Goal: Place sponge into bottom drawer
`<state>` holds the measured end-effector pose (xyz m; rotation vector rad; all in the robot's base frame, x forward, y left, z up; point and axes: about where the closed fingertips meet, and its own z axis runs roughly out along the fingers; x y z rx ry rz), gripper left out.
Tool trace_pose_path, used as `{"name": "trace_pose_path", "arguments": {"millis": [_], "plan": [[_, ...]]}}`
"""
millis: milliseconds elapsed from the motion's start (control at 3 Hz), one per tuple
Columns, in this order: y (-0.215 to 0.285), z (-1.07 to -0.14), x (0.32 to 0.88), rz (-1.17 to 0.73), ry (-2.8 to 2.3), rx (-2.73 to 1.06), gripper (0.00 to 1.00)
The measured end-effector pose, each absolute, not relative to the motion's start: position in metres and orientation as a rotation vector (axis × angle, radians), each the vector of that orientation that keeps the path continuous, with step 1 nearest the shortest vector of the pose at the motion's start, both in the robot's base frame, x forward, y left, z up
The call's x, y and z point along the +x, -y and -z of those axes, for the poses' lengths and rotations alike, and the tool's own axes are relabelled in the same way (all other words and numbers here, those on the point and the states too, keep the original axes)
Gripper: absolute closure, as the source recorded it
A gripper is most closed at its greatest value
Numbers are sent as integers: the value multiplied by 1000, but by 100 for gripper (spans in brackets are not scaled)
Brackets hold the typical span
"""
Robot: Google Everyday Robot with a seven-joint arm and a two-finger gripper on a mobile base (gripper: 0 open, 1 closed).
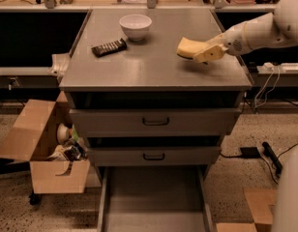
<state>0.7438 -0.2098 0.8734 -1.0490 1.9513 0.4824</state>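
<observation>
The pale-yellow sponge (187,47) is held a little above the right side of the grey cabinet top (154,66), casting a shadow below it. My gripper (206,52) reaches in from the right on the white arm and is shut on the sponge's right end. The bottom drawer (154,202) is pulled out at the foot of the cabinet, a wide shallow grey tray with nothing visible in it.
A white bowl (135,26) and a dark wrapped bar (109,47) sit on the cabinet top's left half. Two grey drawers with dark handles (156,122) are above the tray. An open cardboard box (47,149) with clutter stands at the left. Cables lie on the floor at right.
</observation>
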Motion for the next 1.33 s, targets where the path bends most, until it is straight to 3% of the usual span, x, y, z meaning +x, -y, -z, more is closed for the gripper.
{"name": "trace_pose_path", "arguments": {"millis": [333, 667, 1333], "plan": [[200, -931, 715, -503, -1698, -1173, 100], [199, -931, 715, -506, -1701, -1171, 100], [105, -938, 586, -754, -1427, -1477, 100]]}}
